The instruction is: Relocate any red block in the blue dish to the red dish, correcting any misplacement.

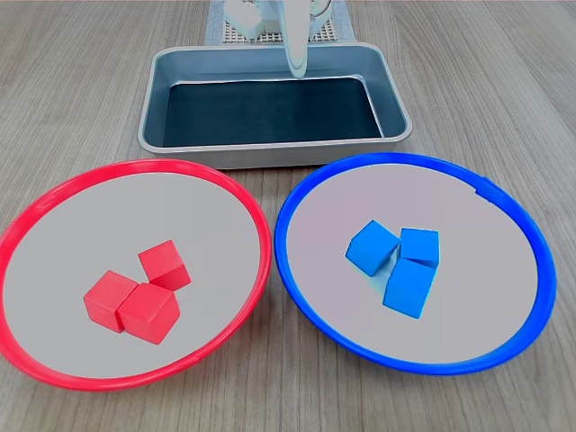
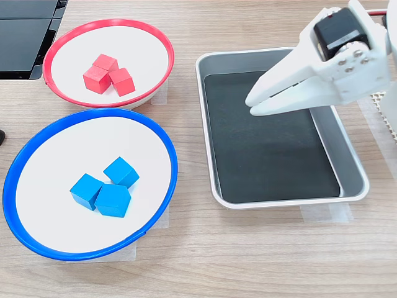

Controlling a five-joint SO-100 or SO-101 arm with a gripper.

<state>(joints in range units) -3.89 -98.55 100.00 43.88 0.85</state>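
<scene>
The blue dish (image 2: pixel 162 146) holds only blue cubes (image 2: pixel 103 188); every red block (image 2: pixel 108 74) sits in the red dish (image 2: pixel 162 37). The tool (image 2: pixel 250 103), nearly closed and empty, hangs over the tray (image 2: pixel 353 162); nothing seems left to move.
</scene>
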